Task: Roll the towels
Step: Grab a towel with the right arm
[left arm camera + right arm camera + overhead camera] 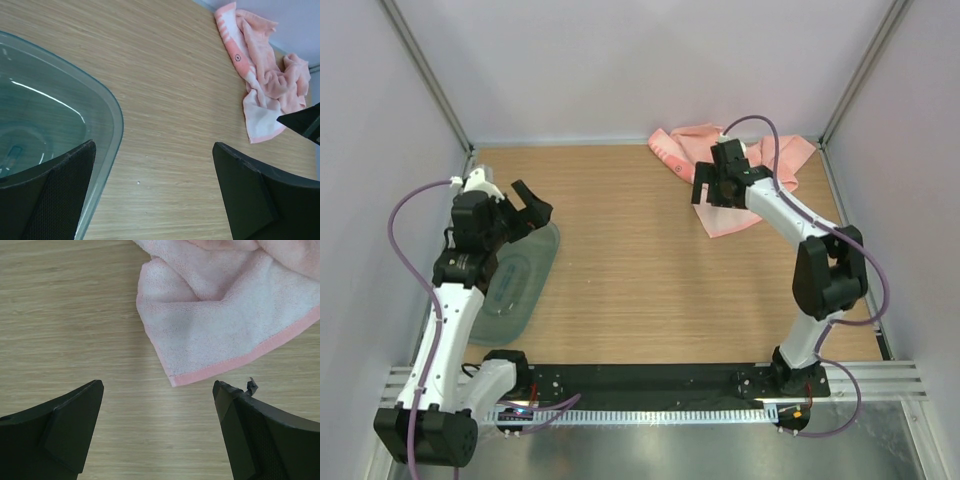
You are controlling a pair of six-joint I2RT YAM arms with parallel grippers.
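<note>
Table point(620, 290), towels point(790, 155) partly behind right hand point(715, 197)

L arm point(438, 310) bent, jaws open; R arm point(782, 210) extended, jaws open.

Towels point(225, 325): salmon-pink terry cloth, soft looped nap, matt, with a flatter woven hem at the edge.
Tray point(50, 100): translucent grey-green plastic, smooth, glossy, streaked with highlights.
Table point(640, 280): light wood-grain top, fine straight grain, matt.
Left gripper point(154, 145) fingers point(55, 195): black plastic, matt, finely dimpled face.
Right gripper point(157, 384) fingers point(65, 425): black plastic, matt.
Near rail point(650, 412): bare metal, ribbed, dull sheen.
</note>
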